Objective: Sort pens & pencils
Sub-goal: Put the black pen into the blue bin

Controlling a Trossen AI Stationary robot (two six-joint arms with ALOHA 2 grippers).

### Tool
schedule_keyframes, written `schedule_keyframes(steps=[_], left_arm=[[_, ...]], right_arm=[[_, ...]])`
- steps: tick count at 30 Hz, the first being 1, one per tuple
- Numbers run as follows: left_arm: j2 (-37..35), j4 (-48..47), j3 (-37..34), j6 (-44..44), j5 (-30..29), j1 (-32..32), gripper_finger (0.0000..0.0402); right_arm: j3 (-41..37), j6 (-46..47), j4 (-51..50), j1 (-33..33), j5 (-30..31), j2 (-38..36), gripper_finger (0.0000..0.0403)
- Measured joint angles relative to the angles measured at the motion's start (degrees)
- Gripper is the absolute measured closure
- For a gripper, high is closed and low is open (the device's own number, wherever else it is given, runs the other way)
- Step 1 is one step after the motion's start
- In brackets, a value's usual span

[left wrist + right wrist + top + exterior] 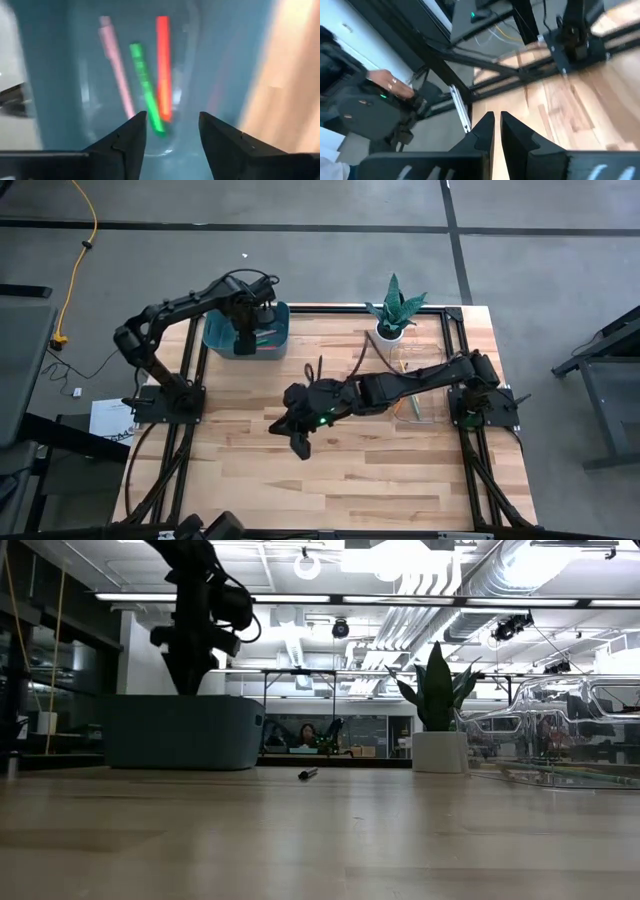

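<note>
My left gripper point(172, 130) hangs open over the teal bin point(247, 332) at the table's far left, pointing down. On the bin's floor lie a pink pen point(116, 70), a green pen point(145, 87) and a red-orange pen point(163, 65). The green one lies straight below the gap between my fingers. A black pen point(308, 774) rests on the table between the bin and the plant. My right gripper point(298, 444) hovers shut above the table's middle with nothing in it. Slim coloured pencils point(405, 407) show in a clear tray point(420, 370) at the right, partly hidden by my right arm.
A potted plant point(393, 312) stands at the far edge, right of the middle. Black frame rails run along the left and right table edges. Beyond the table's edge, the right wrist view shows a person's hand point(386, 82) on dark equipment. Bare wood lies along the near half.
</note>
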Motion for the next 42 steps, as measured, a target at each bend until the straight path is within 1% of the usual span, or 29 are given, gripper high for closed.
schedule_keyframes(steps=[3,7,9,12,15,21,29,34,38,42], left_arm=[[-0.8,-2.0,0.0,0.9,6.4,-0.3,0.0246],[-2.1,-2.8,0.0,1.0,14.8,-2.3,0.0260],[-3.2,-2.9,0.0,1.0,17.6,-4.0,0.0267],[-5.1,-2.9,0.0,1.0,20.0,-7.3,0.0275],[-7.0,-3.0,0.0,0.6,21.1,-11.0,0.0282],[-10.7,-1.6,0.0,-2.6,21.2,-18.9,0.0290],[-14.1,0.5,0.0,-8.5,17.7,-27.8,0.0291],[-15.3,0.1,0.0,-13.6,17.7,-32.2,0.0291],[-16.1,0.0,0.0,-17.7,20.0,-35.8,0.0291],[-17.4,4.9,-0.1,-21.4,21.0,-41.0,0.0291]], right_arm=[[0.0,-2.6,0.0,-0.6,0.7,-2.5,0.0381],[0.0,-5.9,-2.0,-1.6,3.8,-5.6,0.0381],[0.0,-6.9,-3.5,-1.8,5.0,-7.1,0.0381],[0.1,-7.6,-6.2,-2.0,6.1,-8.5,0.0381],[0.1,-7.8,-8.5,-1.9,7.0,-9.2,0.0381],[0.1,-8.2,-11.2,-1.9,8.7,-10.6,0.0381],[0.1,-9.2,-11.6,-1.9,9.6,-12.9,0.0381],[0.1,-9.9,-13.3,-1.7,9.6,-14.5,0.0381],[0.1,-11.6,-15.5,-0.6,9.6,-16.2,0.0381],[0.1,-12.9,-18.6,1.0,12.1,-18.4,0.0381]])
